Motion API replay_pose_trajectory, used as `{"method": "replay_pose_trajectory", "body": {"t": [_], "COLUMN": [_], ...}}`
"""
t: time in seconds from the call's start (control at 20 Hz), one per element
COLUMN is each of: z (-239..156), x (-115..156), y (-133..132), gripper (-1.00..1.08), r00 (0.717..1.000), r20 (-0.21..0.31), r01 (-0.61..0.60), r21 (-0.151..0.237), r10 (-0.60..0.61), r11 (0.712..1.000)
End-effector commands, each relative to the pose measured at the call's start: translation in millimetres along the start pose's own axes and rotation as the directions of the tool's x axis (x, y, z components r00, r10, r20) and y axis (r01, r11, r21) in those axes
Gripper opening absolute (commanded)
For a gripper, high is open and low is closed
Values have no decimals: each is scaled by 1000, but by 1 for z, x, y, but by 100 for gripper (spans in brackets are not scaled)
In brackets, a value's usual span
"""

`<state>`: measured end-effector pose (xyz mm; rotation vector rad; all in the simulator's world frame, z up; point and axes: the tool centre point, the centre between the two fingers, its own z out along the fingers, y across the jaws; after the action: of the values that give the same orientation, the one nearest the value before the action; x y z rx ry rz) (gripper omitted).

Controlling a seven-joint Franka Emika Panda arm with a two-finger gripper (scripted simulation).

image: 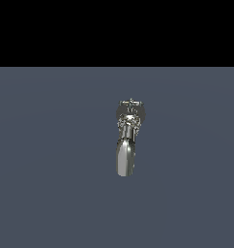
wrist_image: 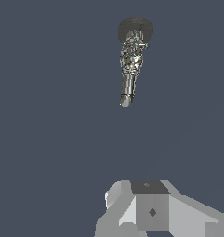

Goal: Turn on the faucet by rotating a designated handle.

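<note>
A chrome faucet stands on the grey floor in the exterior view, just right of centre. Its smooth spout points toward the camera. A small cross-shaped handle sits on its knobbly body at the far end. The gripper is out of the exterior view. In the wrist view the faucet lies well ahead of my gripper, with its round base farthest and the spout tip nearest. The grey fingers read as one block with no gap and hold nothing. The gripper is far from the faucet.
Plain grey floor surrounds the faucet on every side. A black band fills the top of the exterior view. No other objects show.
</note>
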<state>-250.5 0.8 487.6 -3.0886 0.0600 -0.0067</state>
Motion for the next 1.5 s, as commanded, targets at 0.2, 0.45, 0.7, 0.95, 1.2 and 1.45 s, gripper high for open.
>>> {"method": "replay_pose_trajectory", "body": {"t": [0.2, 0.45, 0.7, 0.95, 1.2, 1.45], "z": [78, 141, 193, 228, 262, 317], "x": [23, 47, 93, 133, 173, 216], "y": [24, 20, 47, 67, 87, 45], "gripper": [-20, 9, 14, 30, 49, 83], "r00": [987, 971, 906, 815, 789, 828], "r20": [142, 199, 205, 191, 125, 65], "r01": [-80, -148, -395, -572, -612, -560], "r21": [-9, 72, 101, 121, 85, 42], "r10": [81, 131, 370, 546, 601, 557], "r11": [997, 986, 913, 811, 786, 827]}}
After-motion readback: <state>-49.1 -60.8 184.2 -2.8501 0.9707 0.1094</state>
